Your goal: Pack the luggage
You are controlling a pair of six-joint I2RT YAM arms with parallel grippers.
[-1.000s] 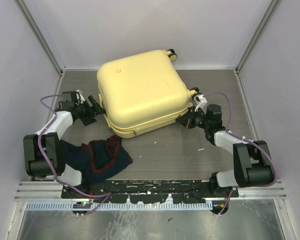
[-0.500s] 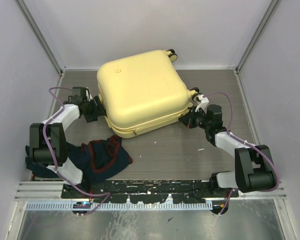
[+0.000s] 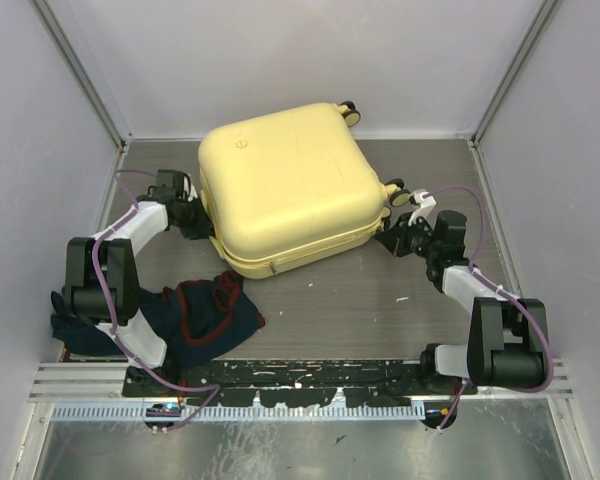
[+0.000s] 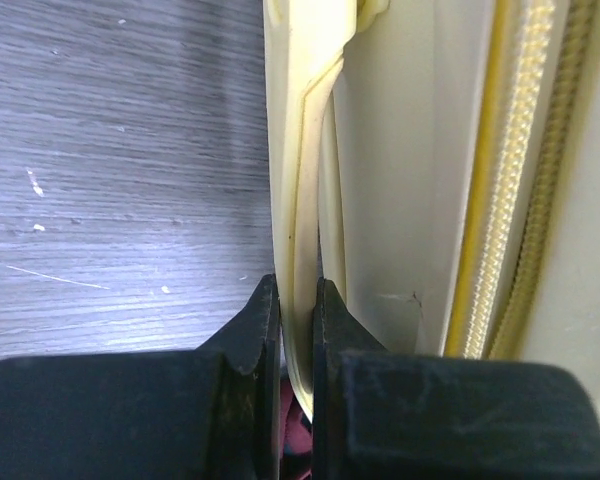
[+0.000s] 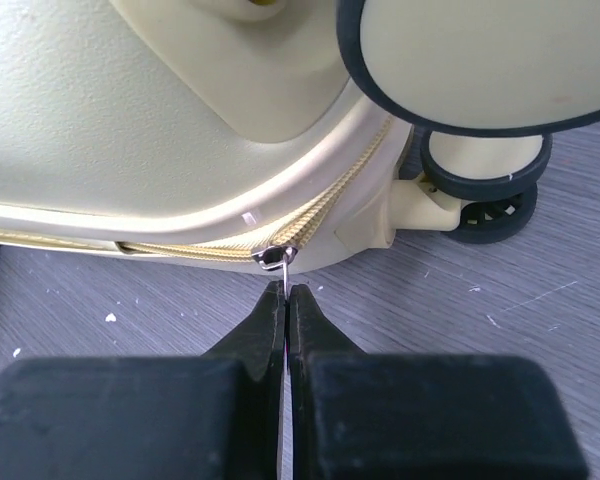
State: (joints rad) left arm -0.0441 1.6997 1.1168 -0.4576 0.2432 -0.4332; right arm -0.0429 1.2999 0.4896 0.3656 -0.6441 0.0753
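The luggage (image 3: 285, 185), a large pale yellow hard-shell suitcase, lies closed and flat in the middle of the table. My left gripper (image 3: 202, 222) is at its left side, shut on a thin pale yellow handle strip (image 4: 302, 200) that stands off the shell (image 4: 400, 150); the jaws (image 4: 296, 300) pinch it from both sides. My right gripper (image 3: 385, 240) is at the right side near a wheel (image 5: 480, 60). Its fingers (image 5: 285, 292) are shut on the small metal zipper pull (image 5: 273, 260) at the zip's corner.
A dark navy and red garment (image 3: 205, 315) lies crumpled at the front left, by the left arm's base. Grey walls enclose the table on three sides. Two black wheels (image 3: 392, 190) stick out of the suitcase's right side, close to my right gripper.
My left gripper moved in to the suitcase's left side and shut on the handle strip. The suitcase shifted slightly right and to the front; my right gripper followed, still holding the zipper pull.
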